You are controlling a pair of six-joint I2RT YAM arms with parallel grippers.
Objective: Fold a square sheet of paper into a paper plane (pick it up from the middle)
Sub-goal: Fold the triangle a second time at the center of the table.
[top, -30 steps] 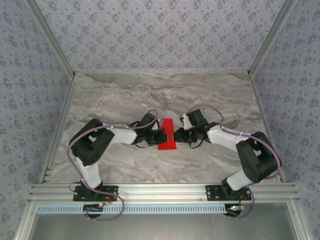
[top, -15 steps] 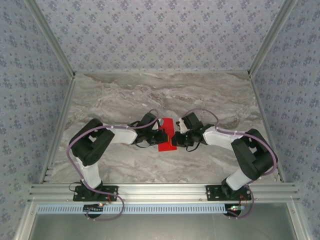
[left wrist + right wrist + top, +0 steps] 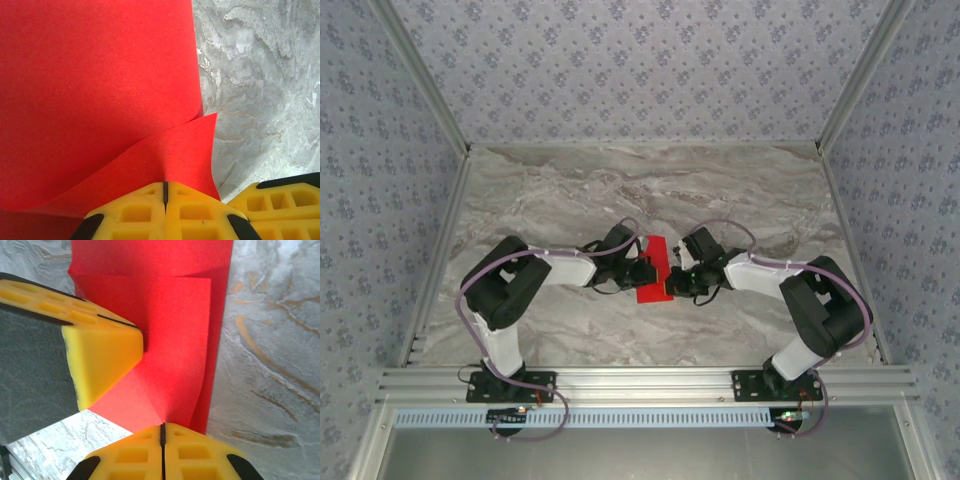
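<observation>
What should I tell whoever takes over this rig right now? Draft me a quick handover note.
Grippers: the left gripper is shut, pinching a flap of the red paper. The right gripper is shut on the paper from the opposite side.
Paper: in the middle of the table, between the two grippers, with overlapping folded layers.
Done: first folds are in.
To do: there is no pointed dart yet, so the remaining creases need finishing.
</observation>
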